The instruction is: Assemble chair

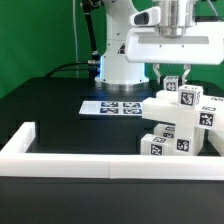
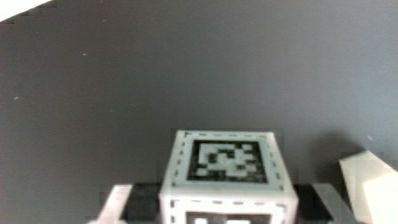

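Clearly, we have the chair point(image 1: 180, 122) sitting at the exterior view's right, just inside the long low white rail point(image 1: 100, 160) that borders the black table point(image 1: 60, 110). We take that rail as our landmark: the chair parts stand just behind its front run, near the far end from its upturned corner block. Farther behind the rail, near the robot's white base point(image 1: 125, 55), lies the marker board point(image 1: 112, 104), flat and thin, well apart from the chair.

We see the chair as a cluster of matte white blocky pieces, square-edged slabs and posts, some faces carrying a small black-and-white square tag. Its longest visible slab runs roughly level, from the cluster toward the exterior view's left, while one square post point(image 1: 188, 98) rises upright above it. (How the lower pieces join we cannot tell; they overlap.)

The gripper point(image 1: 172, 74) hangs behind that upright post, fingers pointing down. In the wrist view the tagged top of a separate block fills the lower middle, smooth and plastic, with a finger point(image 2: 118, 205) close on either side. The jaws stand narrow, pressed about the block.
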Motion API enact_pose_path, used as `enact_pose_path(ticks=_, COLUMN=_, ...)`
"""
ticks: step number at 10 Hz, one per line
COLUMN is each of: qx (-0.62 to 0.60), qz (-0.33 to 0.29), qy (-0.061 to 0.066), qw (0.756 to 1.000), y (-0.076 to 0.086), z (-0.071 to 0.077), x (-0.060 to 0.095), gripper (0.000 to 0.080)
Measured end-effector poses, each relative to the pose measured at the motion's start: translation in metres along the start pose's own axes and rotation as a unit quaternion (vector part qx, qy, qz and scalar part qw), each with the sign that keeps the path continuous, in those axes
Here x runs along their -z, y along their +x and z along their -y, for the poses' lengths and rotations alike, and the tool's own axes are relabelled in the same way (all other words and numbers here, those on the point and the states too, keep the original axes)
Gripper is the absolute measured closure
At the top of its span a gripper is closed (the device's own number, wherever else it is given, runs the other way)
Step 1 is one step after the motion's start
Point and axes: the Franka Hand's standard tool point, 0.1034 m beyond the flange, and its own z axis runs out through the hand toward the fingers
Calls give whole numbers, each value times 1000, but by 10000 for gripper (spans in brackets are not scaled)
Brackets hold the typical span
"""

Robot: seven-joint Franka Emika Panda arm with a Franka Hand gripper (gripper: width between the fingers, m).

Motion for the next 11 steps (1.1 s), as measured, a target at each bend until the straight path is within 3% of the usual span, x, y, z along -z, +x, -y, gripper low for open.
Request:
enact_pose_path(ticks=3, qx=4, qz=-2, qy=-5, qw=1000, y=-1, z=-3, x=-5, gripper=512)
enact_pose_path(ticks=4, qx=23, qz=-5, qy=-17, qw=1000, y=-3, z=-2, x=-9, gripper=512)
enact_pose_path(ticks=5, qx=28, qz=6, qy=-15, qw=999, y=0, z=-2, x=-3, gripper=512)
enact_pose_path(ticks=8, qx=26, qz=20, qy=3, qw=999, y=28, z=2, x=35, gripper=512)
enact_pose_path(ticks=11, qx=28, qz=16, qy=1, qw=999, y=25, z=1, x=30, gripper=512)
